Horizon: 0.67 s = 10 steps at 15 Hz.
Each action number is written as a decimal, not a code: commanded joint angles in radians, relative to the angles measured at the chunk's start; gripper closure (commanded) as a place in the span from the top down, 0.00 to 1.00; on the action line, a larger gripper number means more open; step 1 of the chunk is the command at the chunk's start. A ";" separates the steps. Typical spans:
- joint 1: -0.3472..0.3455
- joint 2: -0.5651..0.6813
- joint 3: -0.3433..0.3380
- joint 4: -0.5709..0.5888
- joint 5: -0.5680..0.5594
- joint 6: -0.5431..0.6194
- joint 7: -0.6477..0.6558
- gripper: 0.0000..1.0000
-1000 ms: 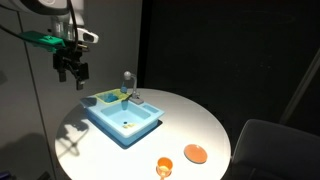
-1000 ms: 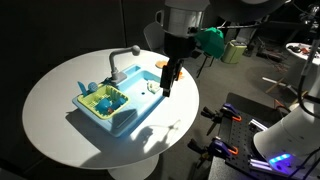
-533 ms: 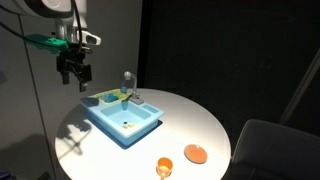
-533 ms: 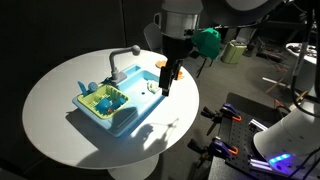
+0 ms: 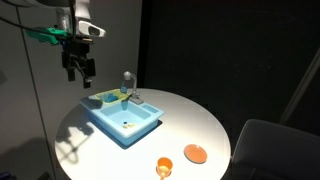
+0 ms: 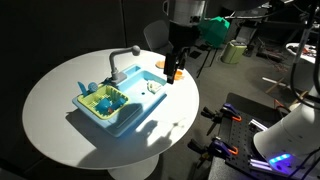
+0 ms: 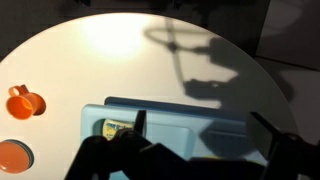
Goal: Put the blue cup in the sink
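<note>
The pincer [image 5: 77, 75] has risen higher above the desk [image 5: 205, 125], spread and empty. I cannot make out the cup in the sink [image 5: 110, 125], though the drop looks done.

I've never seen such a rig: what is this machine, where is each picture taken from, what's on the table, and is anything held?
It is one robot arm ending in a two-fingered claw. Two pictures come from cameras standing beside the round white table; the third looks down from the arm's wrist. On the table sit a light-blue toy sink with a grey faucet, a small orange cup and a flat orange disc. The claw hangs in the air near the sink, open, seemingly holding nothing. The tiny blue cup I cannot make out.
</note>
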 commanded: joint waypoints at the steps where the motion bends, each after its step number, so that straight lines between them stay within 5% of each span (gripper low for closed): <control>1: -0.021 -0.050 -0.008 0.008 -0.029 -0.051 0.037 1.00; 10: -0.075 -0.015 -0.070 0.063 -0.060 -0.044 -0.024 1.00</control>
